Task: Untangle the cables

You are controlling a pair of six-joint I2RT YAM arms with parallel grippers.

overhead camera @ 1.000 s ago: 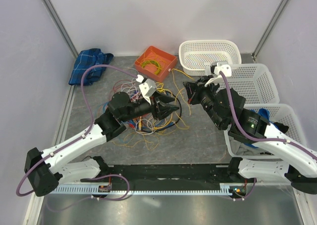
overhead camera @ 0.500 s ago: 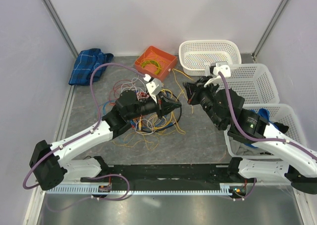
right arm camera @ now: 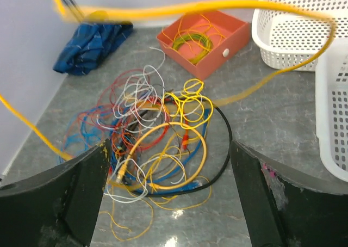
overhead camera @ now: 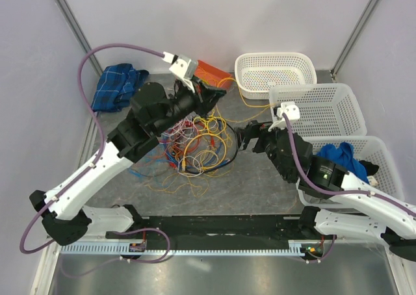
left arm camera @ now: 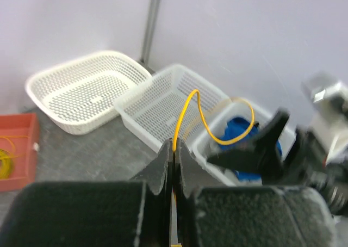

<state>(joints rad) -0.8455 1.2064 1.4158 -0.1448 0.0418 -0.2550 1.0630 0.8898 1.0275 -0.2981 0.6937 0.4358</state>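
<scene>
The cables (overhead camera: 195,145) lie in a tangle of yellow, red, blue, white and black wire on the grey table, and they fill the middle of the right wrist view (right arm camera: 157,133). My left gripper (overhead camera: 218,92) is raised over the back of the table, shut on one yellow cable (left arm camera: 187,108) pinched between its jaws (left arm camera: 174,149). That cable (right arm camera: 190,8) stretches in the air across to the right. My right gripper (overhead camera: 244,139) stands open just right of the tangle, its fingers (right arm camera: 81,187) wide apart with nothing between them (right arm camera: 168,146).
An orange tray (overhead camera: 218,74) holding a coiled wire sits at the back, partly behind the left gripper. Three white baskets (overhead camera: 273,71) (overhead camera: 328,106) (overhead camera: 364,149) line the right side, the nearest holding a blue cloth (overhead camera: 335,158). Another blue cloth (overhead camera: 117,86) lies back left.
My left gripper shut on a yellow cable above the tangle, then rose and swung toward the back with it. My right gripper opened, let go, and drew back toward the near side.
</scene>
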